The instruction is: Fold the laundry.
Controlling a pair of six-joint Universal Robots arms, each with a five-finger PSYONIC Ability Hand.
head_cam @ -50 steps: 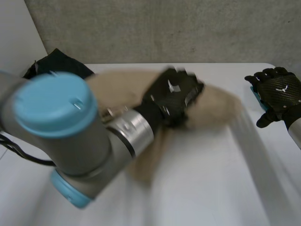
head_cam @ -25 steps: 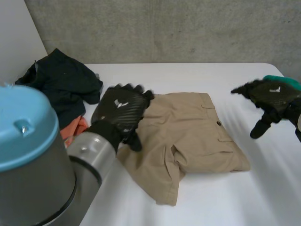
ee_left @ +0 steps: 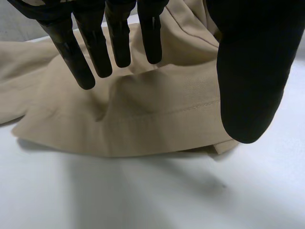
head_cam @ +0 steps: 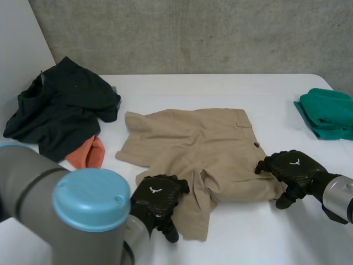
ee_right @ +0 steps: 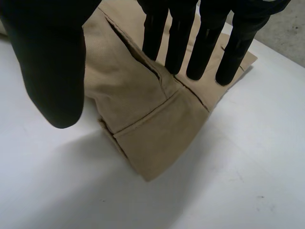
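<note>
The tan shorts [head_cam: 204, 149] lie on the desk [head_cam: 248, 237]. One leg hem is under the fingertips of the left hand [head_cam: 157, 199], and the other hem corner is under the right hand [head_cam: 292, 168]. Both hands are wide, with straight fingers, and hold nothing. If they close too shallow, probably only the top layer lifts and the fold becomes crooked.

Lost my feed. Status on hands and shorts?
Both open: left hand over near hem, right hand over side corner. Tan shorts loosely spread. Nothing blocking.
</note>
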